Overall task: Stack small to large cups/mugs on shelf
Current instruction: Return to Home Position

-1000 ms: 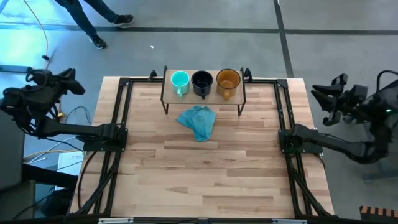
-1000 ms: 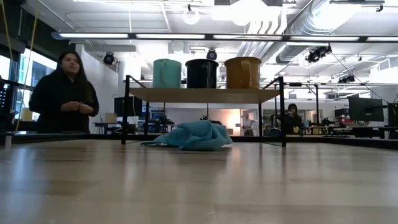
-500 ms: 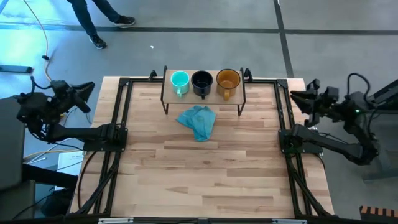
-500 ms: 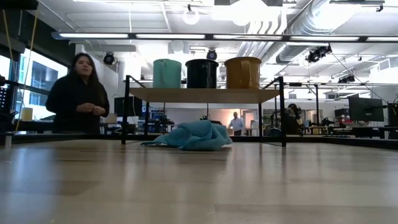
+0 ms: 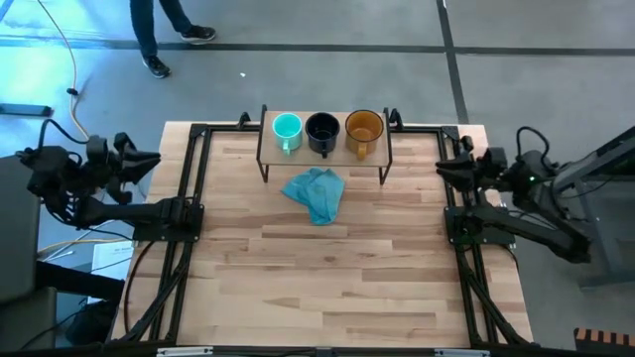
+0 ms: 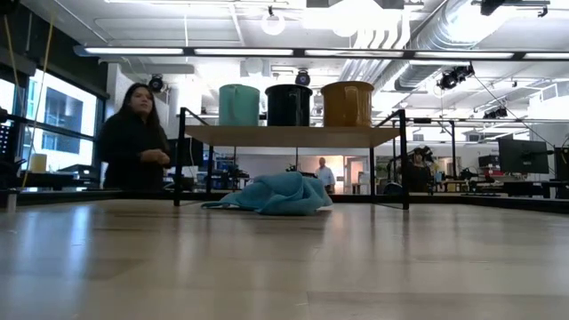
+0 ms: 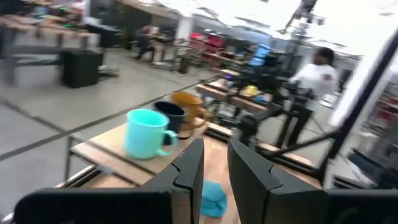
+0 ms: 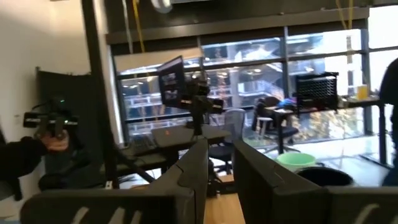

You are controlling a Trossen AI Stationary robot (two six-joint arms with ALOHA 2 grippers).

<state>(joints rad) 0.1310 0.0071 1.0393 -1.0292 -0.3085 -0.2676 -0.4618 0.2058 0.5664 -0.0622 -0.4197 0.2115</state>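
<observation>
Three mugs stand in a row on the shelf (image 5: 337, 152) at the table's far edge: teal (image 5: 287, 127), black (image 5: 322, 128) and amber (image 5: 364, 127), left to right, each on its base. The low view shows the same three mugs, teal (image 6: 239, 104), black (image 6: 289, 104) and amber (image 6: 347, 103). My left gripper (image 5: 149, 159) hangs outside the table's left edge and points toward the shelf. My right gripper (image 5: 444, 167) hovers at the right edge. Both are shut with nothing in them; only a narrow slit shows between the fingers of the left (image 7: 215, 146) and of the right (image 8: 221, 146).
A blue-teal cloth (image 5: 317, 193) lies crumpled on the tabletop just in front of the shelf. Black frame rails (image 5: 193, 178) run along the table's left and right sides. A person (image 6: 133, 138) walks behind the table's far left corner.
My left gripper has swung in toward the table's left edge, sunk a little and turned level. My right gripper has come down and in toward the table's right edge. The mugs and cloth have stayed put. The person behind the table has walked to the right.
</observation>
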